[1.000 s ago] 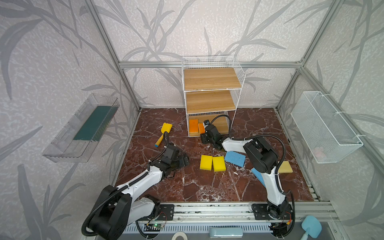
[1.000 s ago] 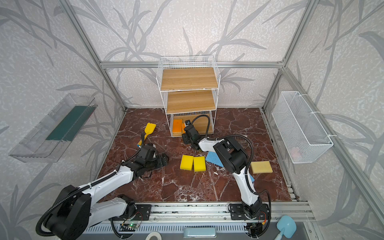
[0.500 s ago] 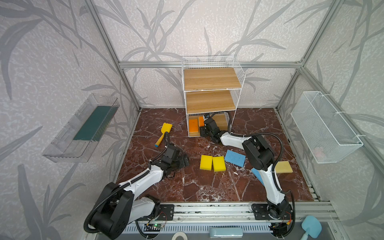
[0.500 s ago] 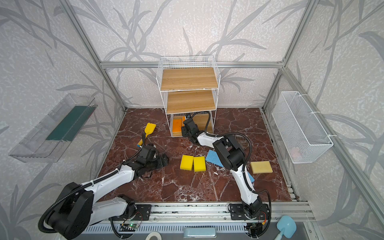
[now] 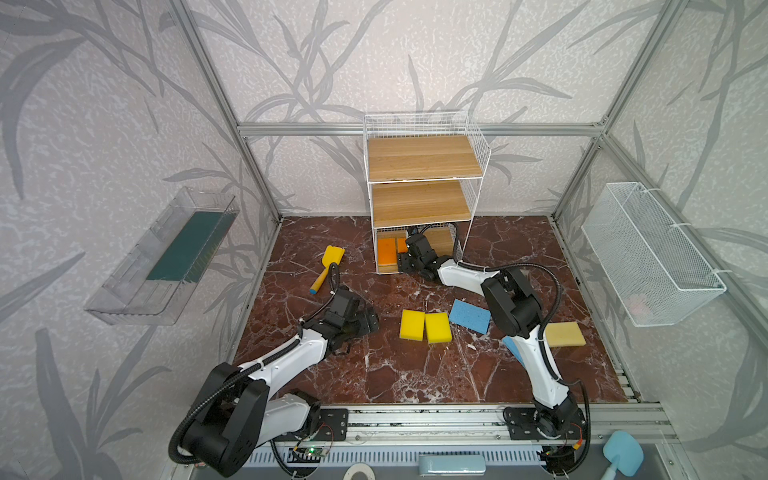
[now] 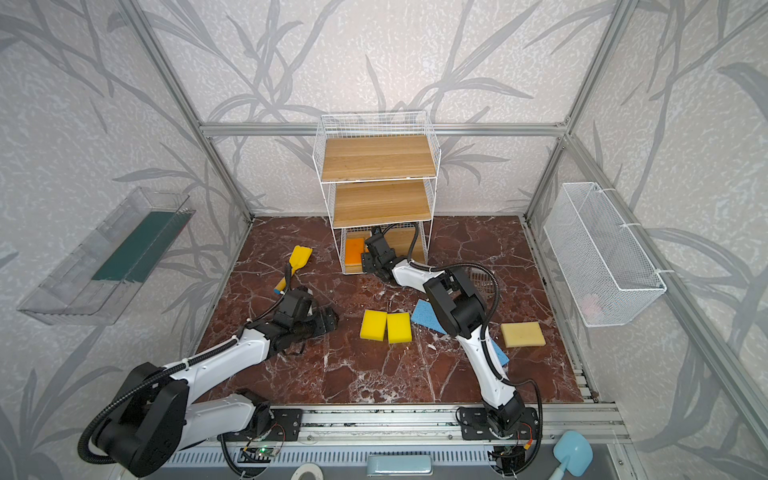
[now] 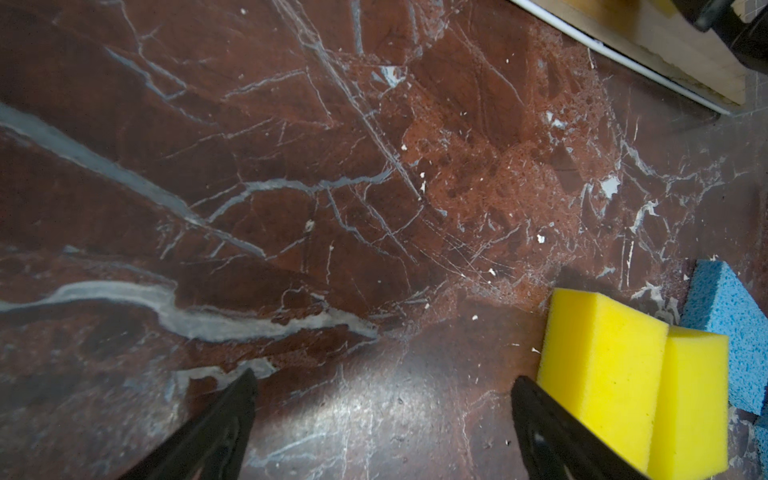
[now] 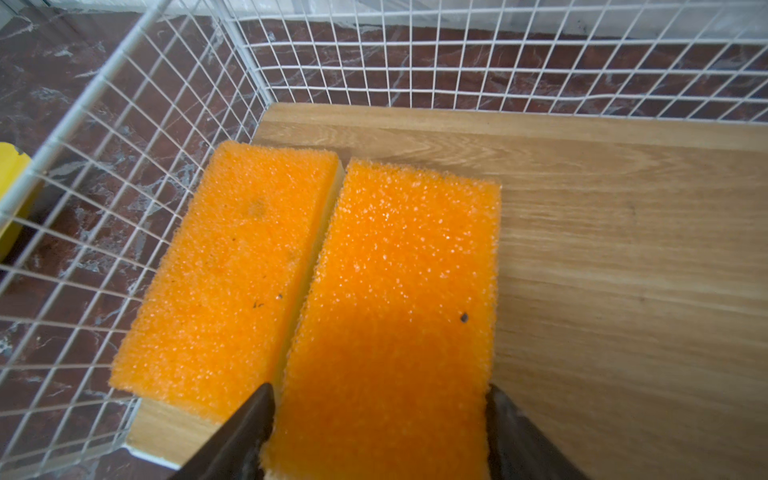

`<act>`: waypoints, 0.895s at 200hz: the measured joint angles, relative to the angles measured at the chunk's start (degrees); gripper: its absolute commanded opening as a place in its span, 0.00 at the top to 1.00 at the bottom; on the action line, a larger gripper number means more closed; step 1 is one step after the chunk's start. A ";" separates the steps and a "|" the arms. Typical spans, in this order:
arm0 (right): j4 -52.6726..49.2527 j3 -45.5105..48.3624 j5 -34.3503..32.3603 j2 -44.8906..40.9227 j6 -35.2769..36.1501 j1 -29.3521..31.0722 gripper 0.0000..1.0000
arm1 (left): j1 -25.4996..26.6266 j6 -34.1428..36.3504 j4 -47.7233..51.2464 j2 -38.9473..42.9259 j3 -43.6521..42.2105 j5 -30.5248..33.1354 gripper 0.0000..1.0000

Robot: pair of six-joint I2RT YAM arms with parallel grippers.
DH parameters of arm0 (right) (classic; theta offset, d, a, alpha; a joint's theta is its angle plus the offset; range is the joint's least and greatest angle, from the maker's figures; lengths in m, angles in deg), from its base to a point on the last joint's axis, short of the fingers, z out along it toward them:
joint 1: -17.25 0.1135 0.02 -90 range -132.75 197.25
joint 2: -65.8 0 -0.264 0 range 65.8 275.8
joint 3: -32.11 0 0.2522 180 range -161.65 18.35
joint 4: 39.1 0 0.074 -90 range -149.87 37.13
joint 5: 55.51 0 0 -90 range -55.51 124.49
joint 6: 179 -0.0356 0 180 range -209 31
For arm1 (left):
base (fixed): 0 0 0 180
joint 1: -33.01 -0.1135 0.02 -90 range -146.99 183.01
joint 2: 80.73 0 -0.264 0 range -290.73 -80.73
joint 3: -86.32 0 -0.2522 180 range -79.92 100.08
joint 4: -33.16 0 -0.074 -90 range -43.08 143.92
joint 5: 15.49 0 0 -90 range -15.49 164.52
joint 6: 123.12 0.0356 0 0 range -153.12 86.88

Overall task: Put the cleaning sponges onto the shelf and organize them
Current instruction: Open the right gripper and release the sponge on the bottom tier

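Now shelf (image 5: 419, 166): bottom board carries two orange sponges, both already there a second ago. Right arm reaches deeper under middle board than before. Second orange sponge (image 8: 407, 270) lies flat, tight beside first orange sponge (image 8: 232, 266). Right gripper (image 8: 380, 399) straddles its near end; pinching or released, cannot tell. Left gripper (image 7: 382, 415) unchanged: spread wide, empty, beside yellow sponges (image 5: 412, 324). Judgement: placement nearly done, five sponges left on floor (image 5: 374, 374)

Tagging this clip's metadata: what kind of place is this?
Probably a robot test cell: aluminium frame with wallpapered panels, two arms bolted to a rail, a shelf and loose sponges on a marble-look floor.
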 measured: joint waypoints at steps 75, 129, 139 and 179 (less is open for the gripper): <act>1.25 1.70 1.40 -0.13 0.07 -0.17 0.13 | 0.04 -0.02 0.92 0.07 0.61 -0.20 0.03; 2.97 6.54 2.51 -4.04 0.46 -0.79 0.07 | 0.44 0.37 3.08 2.84 1.53 -0.59 0.03; 3.23 7.89 2.45 -5.29 0.76 -0.81 0.07 | 0.92 0.81 4.28 2.86 2.45 -0.59 0.03; 4.31 14.34 2.05 -12.72 1.53 -0.81 0.07 | 3.50 2.62 7.34 2.86 6.97 -0.02 0.03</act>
